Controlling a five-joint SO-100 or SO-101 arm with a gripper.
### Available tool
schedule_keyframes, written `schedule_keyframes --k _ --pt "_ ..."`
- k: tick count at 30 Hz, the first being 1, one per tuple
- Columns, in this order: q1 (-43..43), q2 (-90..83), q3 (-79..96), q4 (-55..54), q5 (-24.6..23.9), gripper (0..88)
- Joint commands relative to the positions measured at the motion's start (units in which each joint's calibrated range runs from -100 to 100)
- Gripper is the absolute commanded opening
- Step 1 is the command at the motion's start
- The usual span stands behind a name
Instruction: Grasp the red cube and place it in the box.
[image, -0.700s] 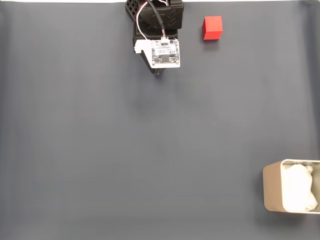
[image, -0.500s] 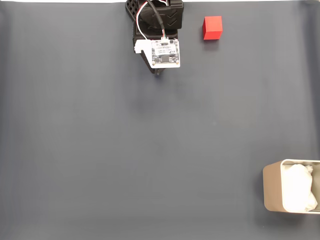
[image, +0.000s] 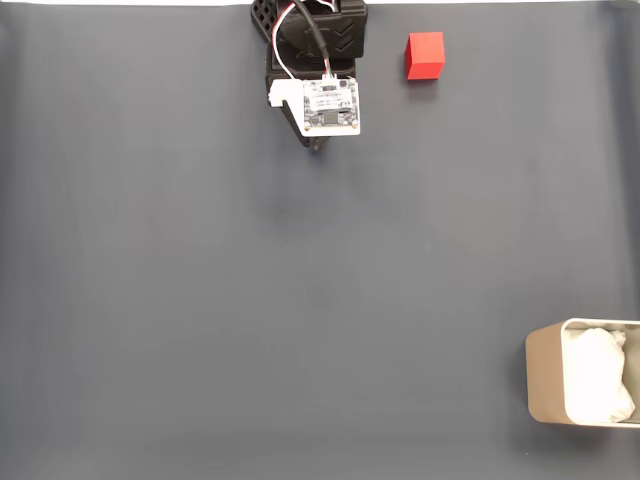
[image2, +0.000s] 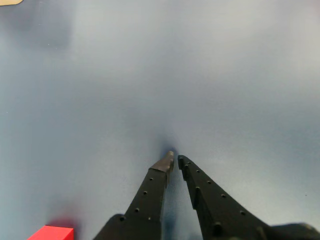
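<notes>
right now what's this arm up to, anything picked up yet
Nothing is picked up yet. In the wrist view the gripper is shut and empty above the dark mat. In the fixed view the red cube sits untouched on the mat to the right of the arm, and the box with white padding waits at the bottom right corner.

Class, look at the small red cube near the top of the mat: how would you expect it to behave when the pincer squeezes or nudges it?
The red cube has flat faces and sharp edges, so it should slide, not roll. It looks small and solid, so it is probably light and stiff. It sits flat on the dark mat, so tipping seems unlikely.
</notes>
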Motion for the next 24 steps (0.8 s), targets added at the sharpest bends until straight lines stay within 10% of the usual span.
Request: schedule_keyframes --k 1,24 --pt "0.1 0.0 0.5 1.3 -0.3 0.0" --pt "0.0 0.0 0.5 -4.5 -0.4 0.0"
